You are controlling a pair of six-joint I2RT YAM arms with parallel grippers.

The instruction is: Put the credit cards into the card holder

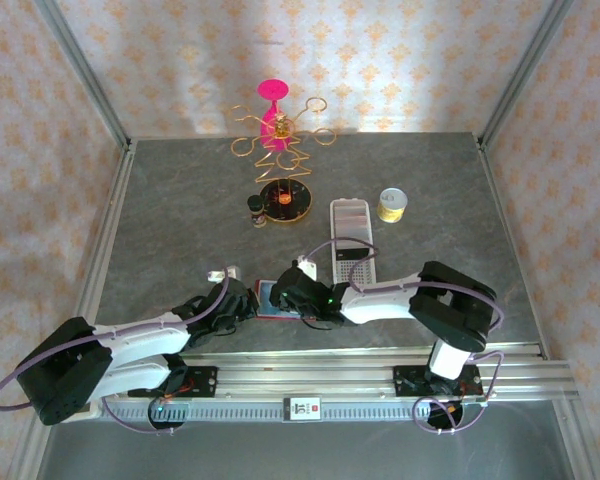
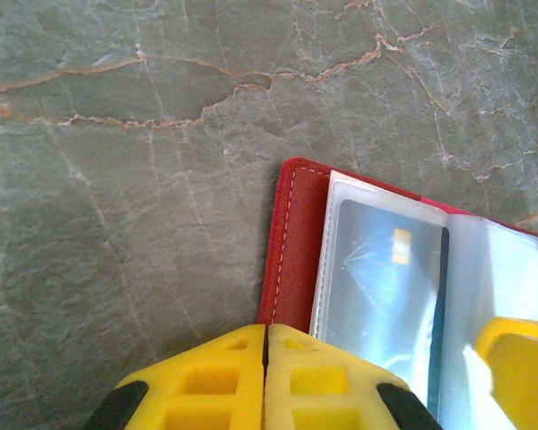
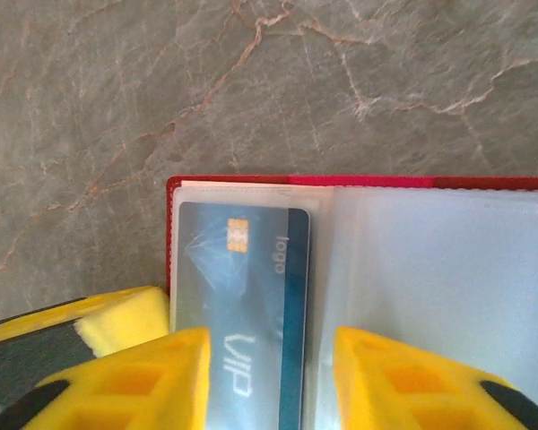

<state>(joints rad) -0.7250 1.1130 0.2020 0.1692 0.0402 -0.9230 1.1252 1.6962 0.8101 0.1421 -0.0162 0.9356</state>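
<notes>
The card holder (image 2: pixel 296 251) is shown in red with white stitching and grey-clear pockets. Inside it, a blue card (image 3: pixel 242 287) is marked with a gold chip. Around it, the desk (image 3: pixel 251 90) is veined grey and orange.

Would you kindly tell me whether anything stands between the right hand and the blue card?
Only the clear pocket film of the card holder, which seems to cover the blue card. The right hand stands open over it; the shut left hand sits aside.
</notes>
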